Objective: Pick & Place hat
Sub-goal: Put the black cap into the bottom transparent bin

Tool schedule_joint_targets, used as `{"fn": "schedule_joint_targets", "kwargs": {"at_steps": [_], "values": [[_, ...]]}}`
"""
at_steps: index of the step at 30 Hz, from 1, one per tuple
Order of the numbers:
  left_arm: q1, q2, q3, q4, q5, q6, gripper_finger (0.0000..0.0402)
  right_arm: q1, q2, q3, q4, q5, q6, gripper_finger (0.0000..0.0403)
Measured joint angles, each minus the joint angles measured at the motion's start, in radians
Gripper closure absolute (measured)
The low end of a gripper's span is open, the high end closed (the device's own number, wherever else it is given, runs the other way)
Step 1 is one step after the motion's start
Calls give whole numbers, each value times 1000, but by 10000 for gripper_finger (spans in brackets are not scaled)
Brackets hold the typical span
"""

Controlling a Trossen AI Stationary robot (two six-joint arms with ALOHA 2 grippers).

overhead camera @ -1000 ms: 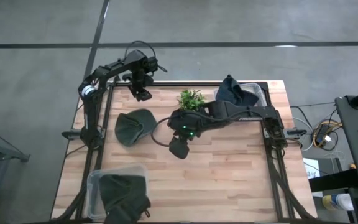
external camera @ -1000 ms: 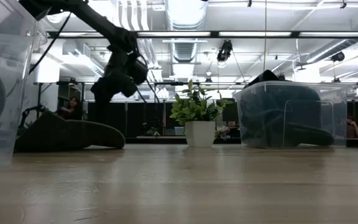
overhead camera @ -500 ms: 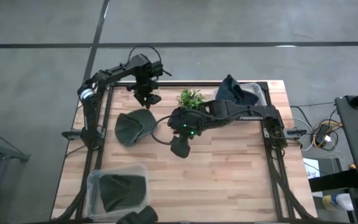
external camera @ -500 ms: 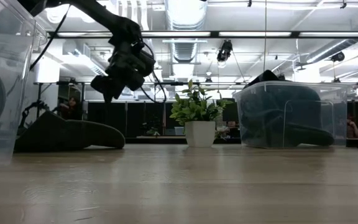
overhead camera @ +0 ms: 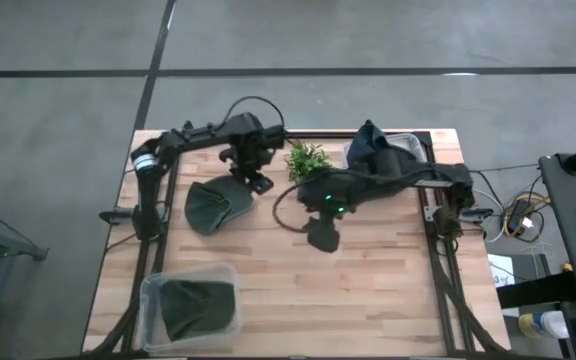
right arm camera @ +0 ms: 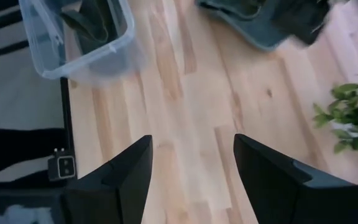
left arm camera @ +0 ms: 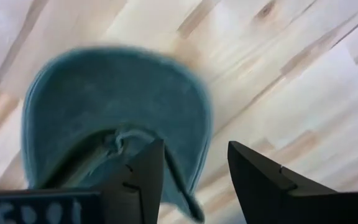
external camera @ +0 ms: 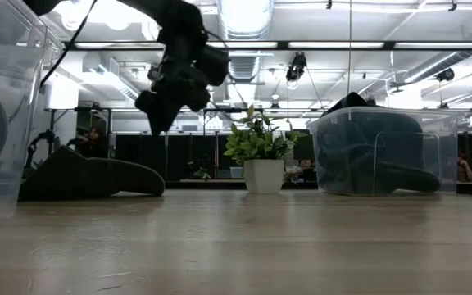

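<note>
A dark green hat [overhead camera: 213, 205] lies flat on the table's left half; it also shows in the low view [external camera: 88, 177] and the left wrist view [left arm camera: 114, 112]. My left gripper [overhead camera: 254, 178] hangs open in the air just beyond the hat's right edge, well above the table [external camera: 174, 86]; its fingers [left arm camera: 194, 171] touch nothing. My right gripper [overhead camera: 323, 238] is open above the table's middle [right arm camera: 194, 180], clear of everything.
A potted plant [overhead camera: 308, 158] stands at the far edge, close to my left gripper. A clear bin [overhead camera: 393, 150] piled with dark hats sits at the far right corner. Another clear bin [overhead camera: 190, 305] holding a hat sits at the near left [right arm camera: 79, 37]. Bare wood lies near right.
My left gripper has swung from the far edge toward the right and nearer, ending beside the hat's right edge by the plant. My right gripper has moved toward the table's right. A dark shape at the near edge by the near bin has gone out of view.
</note>
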Motion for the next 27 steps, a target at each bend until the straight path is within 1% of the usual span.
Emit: {"fn": "schedule_joint_targets", "kwargs": {"at_steps": [2, 6, 10, 15, 19, 22, 27], "values": [[-38, 0, 0, 24, -26, -17, 232, -1, -24, 0, -5, 12, -5, 184], [-93, 9, -10, 48, -38, -75, 232, -1, -65, -2, -5, 29, -6, 184], [-132, 13, -56, 79, -86, -136, 232, -1, -96, -4, -6, 52, -5, 184], [-170, 13, -116, 77, -135, -164, 232, -1, -111, -7, -16, 55, -8, 184], [-198, 13, -167, 84, -147, -176, 232, -1, -115, -7, -21, 55, -17, 184], [-214, 13, -193, 109, -129, -191, 232, -1, -115, -7, -21, 55, -28, 184], [-236, 11, -188, 99, -157, -180, 232, -1, -110, -8, -21, 55, -32, 184]]}}
